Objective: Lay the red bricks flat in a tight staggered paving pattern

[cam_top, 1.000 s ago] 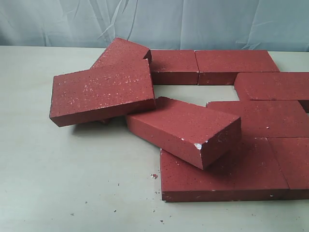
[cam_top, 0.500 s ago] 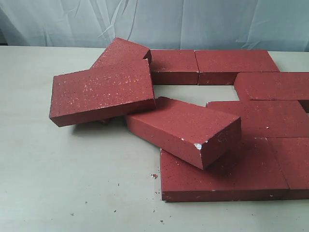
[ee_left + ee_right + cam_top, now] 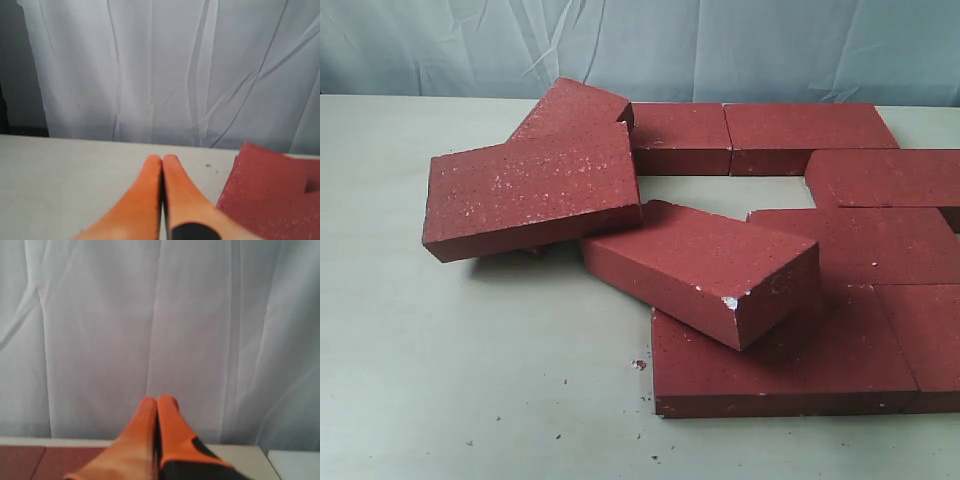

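Several dark red bricks lie on the pale table [image 3: 440, 340]. Flat ones sit at the back [image 3: 800, 128] and along the right [image 3: 880, 245]. One brick [image 3: 530, 190] at the left rests tilted, propped on another [image 3: 575, 105] behind it. A further brick [image 3: 705, 265] lies skewed in the middle, leaning on the flat front brick [image 3: 780, 370]. Neither gripper shows in the exterior view. My left gripper [image 3: 162, 159] is shut and holds nothing, above bare table with a brick corner [image 3: 272, 195] beside it. My right gripper [image 3: 159, 400] is shut and holds nothing; bricks [image 3: 45, 460] lie below it.
A white curtain [image 3: 720, 45] hangs behind the table. Small crumbs of brick [image 3: 638, 364] are scattered on the table near the front. A bare gap of table [image 3: 720, 195] shows among the bricks.
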Available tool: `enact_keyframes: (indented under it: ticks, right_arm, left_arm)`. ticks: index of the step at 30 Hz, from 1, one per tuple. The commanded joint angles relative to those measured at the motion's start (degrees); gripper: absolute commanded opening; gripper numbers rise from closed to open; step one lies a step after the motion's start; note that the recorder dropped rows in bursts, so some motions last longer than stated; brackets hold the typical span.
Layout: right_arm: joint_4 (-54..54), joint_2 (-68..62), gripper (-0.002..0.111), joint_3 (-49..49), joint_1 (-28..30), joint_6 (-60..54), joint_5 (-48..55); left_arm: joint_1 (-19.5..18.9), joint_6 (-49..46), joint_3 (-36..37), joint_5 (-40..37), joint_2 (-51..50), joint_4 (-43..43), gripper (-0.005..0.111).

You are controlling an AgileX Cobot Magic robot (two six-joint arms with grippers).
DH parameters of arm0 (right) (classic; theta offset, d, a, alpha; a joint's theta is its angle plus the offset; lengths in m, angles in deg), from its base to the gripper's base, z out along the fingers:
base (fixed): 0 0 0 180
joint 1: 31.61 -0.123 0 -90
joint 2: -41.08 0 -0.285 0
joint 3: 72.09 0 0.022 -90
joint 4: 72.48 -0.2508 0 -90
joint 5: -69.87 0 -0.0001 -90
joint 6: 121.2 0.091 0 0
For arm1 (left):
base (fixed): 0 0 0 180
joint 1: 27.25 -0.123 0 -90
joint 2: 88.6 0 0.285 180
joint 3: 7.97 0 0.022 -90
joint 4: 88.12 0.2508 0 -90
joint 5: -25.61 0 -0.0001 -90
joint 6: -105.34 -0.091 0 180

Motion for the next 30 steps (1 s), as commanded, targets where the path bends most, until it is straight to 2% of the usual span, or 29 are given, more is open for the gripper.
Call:
enact_keyframes:
  ticks: [1,7,14,19,24,30]
  right_arm:
    - [1.92,-6.9,-0.001,3.86,-2.54,-0.9,12.59]
    - [-0.78,-14.27,-0.001,6.81,-8.64,-6.67,24.66]
    - [-13.87,-23.36,-0.001,9.1,-17.48,-22.46,22.68]
    - [-24.63,-32.45,-0.001,16.59,-22.71,-33.87,28.35]
    - [-26.97,-42.23,-0.001,26.75,-24.64,-36.7,34.18]
    - [-29.62,-54.12,-0.001,39.67,-24.64,-37.98,38.29]
  left_arm:
    - [-0.14,-0.04,-3.28,-2.44,-8.01,6.03,0.0]
    - [-0.14,-0.04,-6.35,-2.44,-17.3,12.17,0.0]
    - [-0.14,-0.04,-9.44,-4.26,-27.69,16.7,0.0]
    - [-0.14,-0.04,-11.8,-4.37,-34.96,18.06,0.0]
    - [-0.14,-0.04,-14.61,-6.37,-40.24,18.28,0.0]
    - [-0.14,-0.04,-14.61,-4.78,-40.36,19.6,0.0]
